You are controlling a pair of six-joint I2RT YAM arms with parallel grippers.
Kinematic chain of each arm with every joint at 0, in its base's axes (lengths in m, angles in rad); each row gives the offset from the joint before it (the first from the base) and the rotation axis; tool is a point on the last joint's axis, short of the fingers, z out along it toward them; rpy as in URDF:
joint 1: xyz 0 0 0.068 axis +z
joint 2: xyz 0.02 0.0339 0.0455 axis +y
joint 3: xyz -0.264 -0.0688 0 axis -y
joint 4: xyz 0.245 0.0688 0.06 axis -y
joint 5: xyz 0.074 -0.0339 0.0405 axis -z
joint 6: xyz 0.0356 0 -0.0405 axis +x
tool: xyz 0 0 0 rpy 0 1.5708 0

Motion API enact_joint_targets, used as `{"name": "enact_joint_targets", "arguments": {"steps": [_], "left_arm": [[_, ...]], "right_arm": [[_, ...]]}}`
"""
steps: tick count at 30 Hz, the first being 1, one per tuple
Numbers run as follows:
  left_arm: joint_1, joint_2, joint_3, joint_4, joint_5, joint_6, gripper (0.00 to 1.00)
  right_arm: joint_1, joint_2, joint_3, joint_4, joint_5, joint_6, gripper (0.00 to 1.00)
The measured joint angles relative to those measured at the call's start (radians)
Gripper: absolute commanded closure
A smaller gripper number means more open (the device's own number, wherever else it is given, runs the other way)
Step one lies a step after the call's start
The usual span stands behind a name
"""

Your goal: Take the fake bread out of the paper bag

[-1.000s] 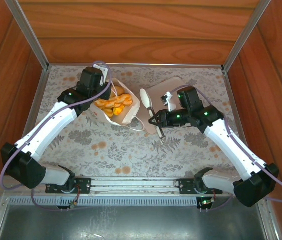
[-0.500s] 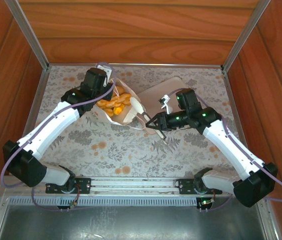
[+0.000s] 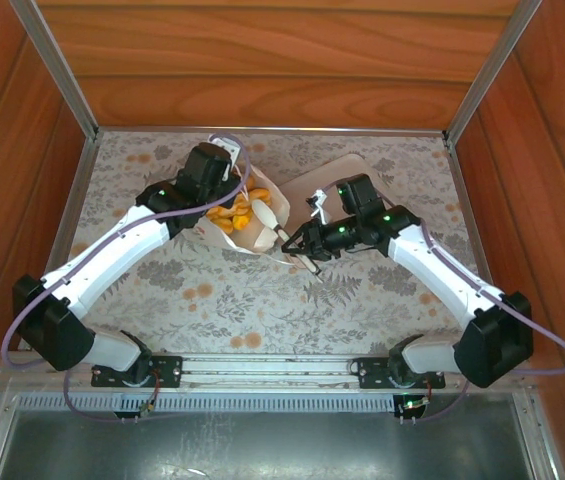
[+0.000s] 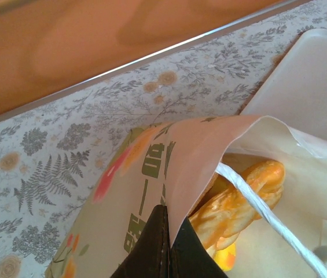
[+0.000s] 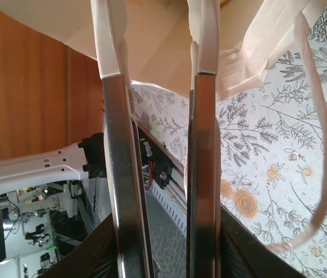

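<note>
**Two jaws at one bag: hold the mouth open, then reach in**

Both of my arms meet at the paper bag (image 3: 249,228), which lies on the desk (image 3: 262,310) with its mouth turned up. The fake bread (image 3: 233,211) is all inside it, orange and glossy; from my left wrist I see a braided piece (image 4: 241,200) just under the rim, beside the cord handle (image 4: 267,211). The beige tray (image 3: 350,168) sits just beyond the bag on its right side.

My left gripper (image 4: 164,231) has its jaws fully closed, pinching the bag's rim on the left side of the mouth. The paper folds over them.

My right gripper (image 5: 154,40) is at the bag's near right corner. Its jaws stand a narrow gap apart and hold a pair of tongs between them. The tongs' tips reach over the rim into the bag's mouth.

To do this step well, I judge the left pinch should lift and hold the rim steady so the mouth gapes. The tongs need to keep clear of the rim and the loose handle loop (image 5: 319,145) and widen before going in deeper. They should then close across the narrow part of one pastry. The glaze looks slippery, and thin paper snags easily.
</note>
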Motion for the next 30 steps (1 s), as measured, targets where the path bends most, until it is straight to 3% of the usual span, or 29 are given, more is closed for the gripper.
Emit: {"name": "enact_joint_targets", "arguments": {"steps": [13, 30], "left_arm": [[-0.023, 0.009, -0.01, 0.008, 0.0, -0.003, 1.0], [-0.035, 0.002, -0.045, 0.028, 0.023, -0.019, 1.0]], "right_arm": [[-0.008, 0.124, 0.0, 0.031, -0.028, 0.058, 0.46], [-0.026, 0.195, 0.0, 0.142, -0.042, 0.15, 0.42]]}}
